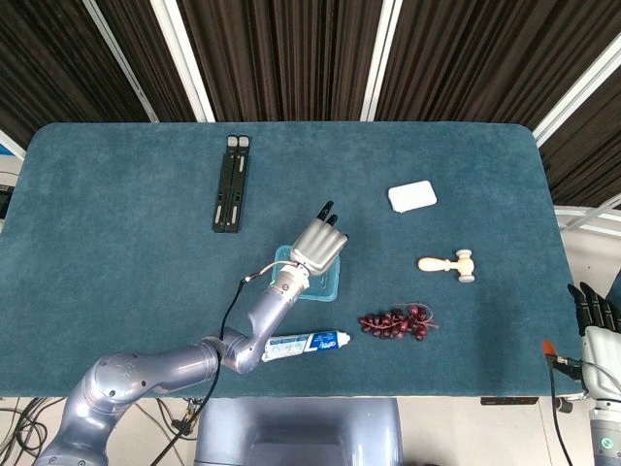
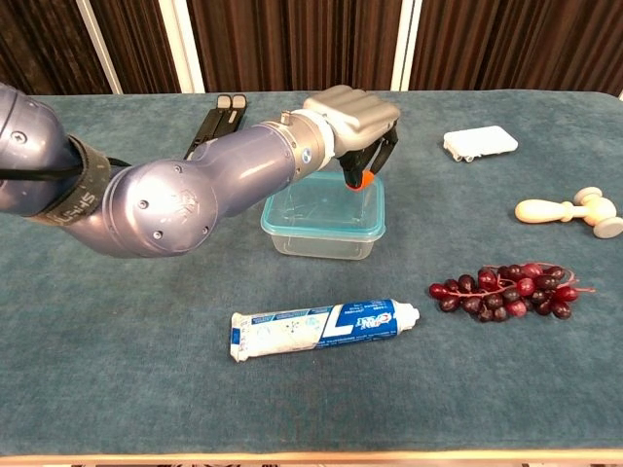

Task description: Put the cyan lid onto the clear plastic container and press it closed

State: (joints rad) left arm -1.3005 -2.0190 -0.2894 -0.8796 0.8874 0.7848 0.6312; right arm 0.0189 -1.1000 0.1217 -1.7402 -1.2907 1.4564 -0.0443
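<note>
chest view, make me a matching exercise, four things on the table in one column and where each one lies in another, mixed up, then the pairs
Things:
1. toothpaste tube
2. grapes
3. clear plastic container
4. wooden mallet

Places:
A. under the fingers of the left hand
B. near the front edge, in front of the container
C. at the far right, behind the grapes
D. front right, to the right of the toothpaste tube

Pairs: 1-B, 2-D, 3-A, 4-C
</note>
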